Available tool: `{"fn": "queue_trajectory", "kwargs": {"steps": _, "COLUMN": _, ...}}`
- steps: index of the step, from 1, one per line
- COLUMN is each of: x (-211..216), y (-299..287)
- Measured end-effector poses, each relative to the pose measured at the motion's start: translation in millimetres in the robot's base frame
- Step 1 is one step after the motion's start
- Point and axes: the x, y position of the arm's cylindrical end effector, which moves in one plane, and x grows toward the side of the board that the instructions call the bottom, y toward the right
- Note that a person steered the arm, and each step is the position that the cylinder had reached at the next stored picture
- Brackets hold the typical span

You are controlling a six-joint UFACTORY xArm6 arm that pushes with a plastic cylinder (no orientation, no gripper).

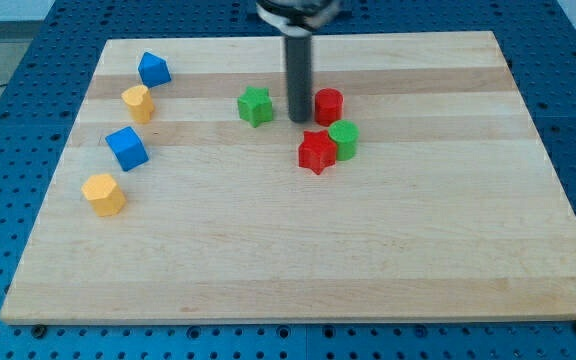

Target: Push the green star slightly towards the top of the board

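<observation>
While upright, my tip [299, 119] stands just right of the green star [255, 106].

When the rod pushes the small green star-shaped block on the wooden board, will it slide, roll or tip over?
The green star-shaped block looks squat and flat-bottomed, so it will probably slide, not roll or tip. Its points may make it turn if pushed off-centre. The wooden board looks smooth, so friction is likely low. My tip stands to the view's right of it, not below, so repositioning seems needed.
</observation>
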Motion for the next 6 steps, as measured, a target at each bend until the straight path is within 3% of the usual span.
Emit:
{"fn": "queue_trajectory", "kwargs": {"steps": 1, "x": -1, "y": -12}}
{"fn": "queue_trajectory", "kwargs": {"steps": 2, "x": -5, "y": -72}}
{"fn": "queue_trajectory", "kwargs": {"steps": 3, "x": 17, "y": -108}}
{"fn": "queue_trajectory", "kwargs": {"steps": 4, "x": -4, "y": -119}}
{"fn": "queue_trajectory", "kwargs": {"steps": 6, "x": -47, "y": -33}}
